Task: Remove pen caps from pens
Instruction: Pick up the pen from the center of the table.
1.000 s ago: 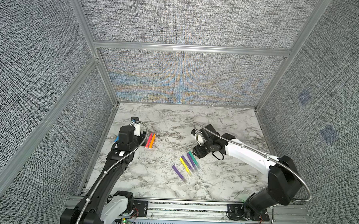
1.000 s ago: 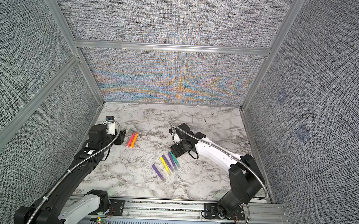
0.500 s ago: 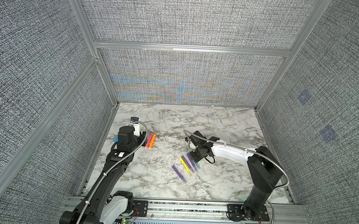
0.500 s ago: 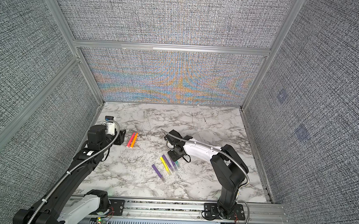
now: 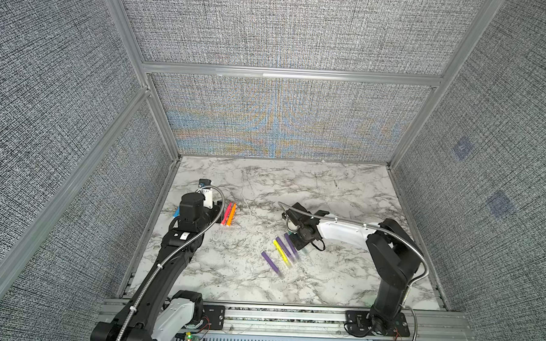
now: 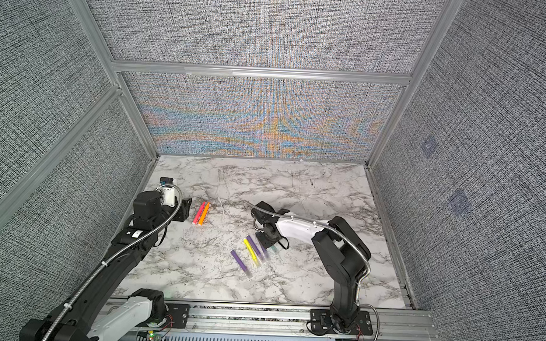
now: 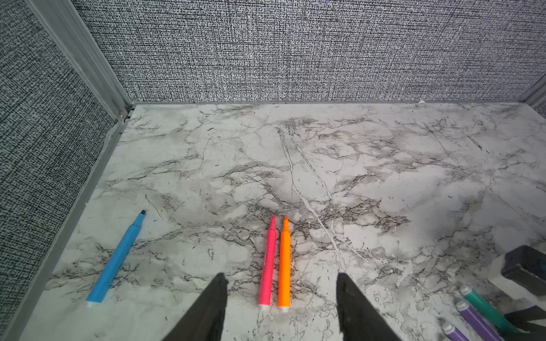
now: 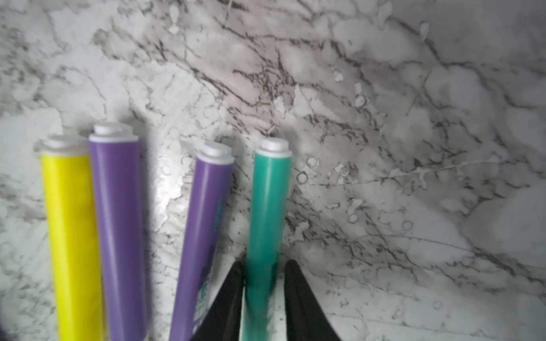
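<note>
The tabletop (image 5: 343, 193) is a glossy white marble pattern with grey veins and fine scratches. It is boxed in by walls (image 5: 287, 29) of coarse grey woven fabric set in a ribbed aluminium frame (image 5: 288, 73). The pens are slim, smooth plastic cylinders with flat white end plugs. Around the middle of the table a yellow pen (image 8: 71, 236), two purple pens (image 8: 118, 221) and a teal pen (image 8: 269, 206) lie side by side, plugs pointing far-left, and a lone purple pen (image 5: 270, 262) lies just left and nearer. Their pen caps (image 5: 280, 275) are on, showing in both top views as pale see-through tubes at the near-right ends (faint against the marble). The right gripper (image 8: 264, 262) has its black tapered fingers on either side of the teal pen. One finger touches it and a thin pale sliver shows beside the other, so I cannot tell whether it is clamped. At the left, a pink pen (image 7: 268, 262) and an orange pen (image 7: 284, 262) lie parallel, close together, with bare felt tips pointing far. A blue pen (image 7: 116, 259) lies tilted near the left wall, its dark tip bare. The left gripper (image 7: 280, 275) has its fingers wide apart on either side of that pair's near ends, holding nothing.
</note>
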`<state>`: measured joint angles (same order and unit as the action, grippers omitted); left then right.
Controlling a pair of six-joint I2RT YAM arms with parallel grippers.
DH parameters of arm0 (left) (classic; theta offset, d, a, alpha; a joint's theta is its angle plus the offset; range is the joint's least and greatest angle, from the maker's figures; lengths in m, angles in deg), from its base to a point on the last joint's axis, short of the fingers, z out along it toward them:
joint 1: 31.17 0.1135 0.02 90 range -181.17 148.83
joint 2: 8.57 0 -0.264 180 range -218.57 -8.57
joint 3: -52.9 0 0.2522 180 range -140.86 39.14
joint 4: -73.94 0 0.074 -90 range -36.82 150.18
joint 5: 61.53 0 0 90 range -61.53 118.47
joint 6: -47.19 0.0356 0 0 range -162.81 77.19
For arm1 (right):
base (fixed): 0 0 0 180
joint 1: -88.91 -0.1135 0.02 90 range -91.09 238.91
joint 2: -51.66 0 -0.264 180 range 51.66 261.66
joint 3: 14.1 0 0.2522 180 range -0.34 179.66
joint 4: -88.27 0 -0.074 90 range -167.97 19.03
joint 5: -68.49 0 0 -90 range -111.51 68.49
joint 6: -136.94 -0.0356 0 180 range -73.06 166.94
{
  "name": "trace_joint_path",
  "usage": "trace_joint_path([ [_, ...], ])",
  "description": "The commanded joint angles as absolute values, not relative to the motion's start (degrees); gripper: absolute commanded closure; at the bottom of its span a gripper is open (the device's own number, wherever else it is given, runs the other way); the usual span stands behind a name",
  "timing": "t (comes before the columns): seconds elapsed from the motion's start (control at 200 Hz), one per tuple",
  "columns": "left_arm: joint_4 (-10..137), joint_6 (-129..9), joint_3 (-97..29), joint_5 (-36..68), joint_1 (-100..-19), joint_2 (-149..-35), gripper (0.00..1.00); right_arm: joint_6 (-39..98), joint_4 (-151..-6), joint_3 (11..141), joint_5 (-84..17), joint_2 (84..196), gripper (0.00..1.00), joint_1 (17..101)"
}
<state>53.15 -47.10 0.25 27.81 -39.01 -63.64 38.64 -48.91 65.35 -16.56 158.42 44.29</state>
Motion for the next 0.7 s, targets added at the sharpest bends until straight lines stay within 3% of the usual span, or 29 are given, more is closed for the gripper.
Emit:
trace_joint_path([
  [0.0, 56.66, -47.91, 0.36, 27.27, -38.97, -63.57, 0.4, 38.5, -49.14, 65.4, -14.32, 159.99, 0.8, 44.33],
  [0.275, 58.86, -47.06, 1.7, 25.43, -39.06, -61.46, 0.4, 39.29, -51.16, 64.0, -13.91, 155.35, 0.99, 49.28],
  [0.42, 64.88, -44.15, 5.21, 19.45, -40.21, -57.88, 0.4, 40.07, -52.56, 62.05, -18.72, 145.21, 1.0, 54.11],
  [0.58, 68.65, -32.58, 6.98, 34.31, -51.22, -57.05, 0.4, 40.39, -50.54, 62.78, -28.86, 135.97, 1.0, 58.9],
  [0.695, 79.39, -21.79, 11.29, 42.06, -59.62, -55.4, 0.39, 40.48, -47.69, 64.83, -33.57, 133.55, 1.0, 59.26],
])
